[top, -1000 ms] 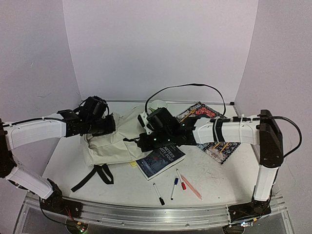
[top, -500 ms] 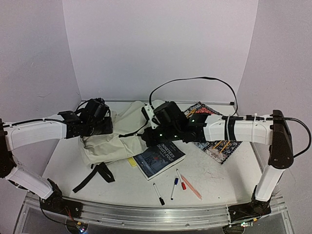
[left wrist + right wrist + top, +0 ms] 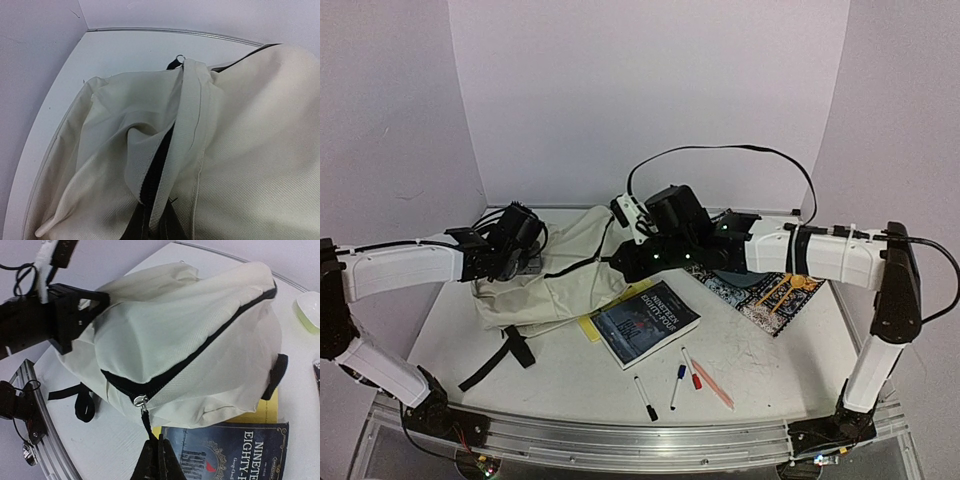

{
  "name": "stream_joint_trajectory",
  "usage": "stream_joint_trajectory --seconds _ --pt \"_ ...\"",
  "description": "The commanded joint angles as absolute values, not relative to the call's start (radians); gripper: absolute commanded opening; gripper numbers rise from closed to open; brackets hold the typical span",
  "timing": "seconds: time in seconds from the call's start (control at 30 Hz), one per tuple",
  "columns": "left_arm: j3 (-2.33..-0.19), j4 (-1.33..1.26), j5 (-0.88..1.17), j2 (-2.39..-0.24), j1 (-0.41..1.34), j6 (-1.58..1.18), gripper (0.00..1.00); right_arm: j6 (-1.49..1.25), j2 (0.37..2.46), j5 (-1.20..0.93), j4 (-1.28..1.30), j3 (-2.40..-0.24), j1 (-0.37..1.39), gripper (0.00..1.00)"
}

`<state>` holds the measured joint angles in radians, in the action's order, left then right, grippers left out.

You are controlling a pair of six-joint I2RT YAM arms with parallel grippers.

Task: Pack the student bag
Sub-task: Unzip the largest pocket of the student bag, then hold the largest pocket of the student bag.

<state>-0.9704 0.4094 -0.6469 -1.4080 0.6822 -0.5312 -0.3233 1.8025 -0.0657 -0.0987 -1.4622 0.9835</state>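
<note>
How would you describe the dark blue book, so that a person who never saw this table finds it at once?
Start from the big cream student bag on the left half of the table. Directly to its right, nearer the front edge, a paperback lies flat. Its dark blue cover with pale title lettering sets it apart from the busy patterned cloth farther right.

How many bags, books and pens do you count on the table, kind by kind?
Bag: 1
Books: 1
Pens: 4
Total: 6
</note>
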Motion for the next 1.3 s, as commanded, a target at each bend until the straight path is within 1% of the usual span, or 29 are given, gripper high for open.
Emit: stream_joint_trajectory --seconds 0.0,0.1,0.2,0.33,0.4,0.57,0.63,0.8,1.0,1.07,1.17,1.27 --pt "-1.033 0.480 -0.845 -1.478 0.569 -0.513 0.07 -0.278 1.857 -0.179 -0.027 -1.584 1.011 0.00" --pt "-1.075 0.433 -0.763 -1.496 0.568 -0.492 0.10 -0.293 1.888 -0.253 -0.073 -1.613 1.033 0.00" --pt "-1.112 0.371 -0.639 -1.481 0.562 -0.482 0.15 -0.298 1.925 -0.268 -0.085 -1.648 1.051 0.00" --pt "-1.131 0.305 -0.486 -1.462 0.559 -0.507 0.28 -0.307 1.960 -0.273 -0.107 -1.670 1.059 0.00" --pt "-1.131 0.305 -0.420 -1.450 0.558 -0.547 0.38 -0.313 1.978 -0.275 -0.114 -1.679 1.059 0.00" --pt "-1.041 0.306 -0.270 -1.337 0.558 -0.708 0.56 -0.319 2.008 -0.271 -0.123 -1.696 1.060 0.00" --pt "-0.993 0.306 -0.224 -1.283 0.558 -0.781 0.60 -0.318 2.014 -0.264 -0.124 -1.695 1.062 0.00" --pt "-0.889 0.340 -0.125 -1.178 0.558 -0.929 0.65 -0.310 2.024 -0.245 -0.124 -1.687 1.062 0.00" --pt "-0.734 0.365 -0.016 -1.084 0.563 -1.103 0.67 -0.304 2.033 -0.226 -0.127 -1.678 1.065 0.00" --pt "-0.705 0.359 -0.009 -1.065 0.569 -1.144 0.68 -0.302 2.037 -0.227 -0.129 -1.679 1.066 0.00" --pt "-0.676 0.321 -0.011 -1.050 0.574 -1.192 0.68 -0.298 2.045 -0.229 -0.129 -1.683 1.069 0.00" --pt "-0.636 0.230 -0.003 -1.038 0.580 -1.243 0.69 -0.298 2.052 -0.231 -0.130 -1.688 1.070 0.00"
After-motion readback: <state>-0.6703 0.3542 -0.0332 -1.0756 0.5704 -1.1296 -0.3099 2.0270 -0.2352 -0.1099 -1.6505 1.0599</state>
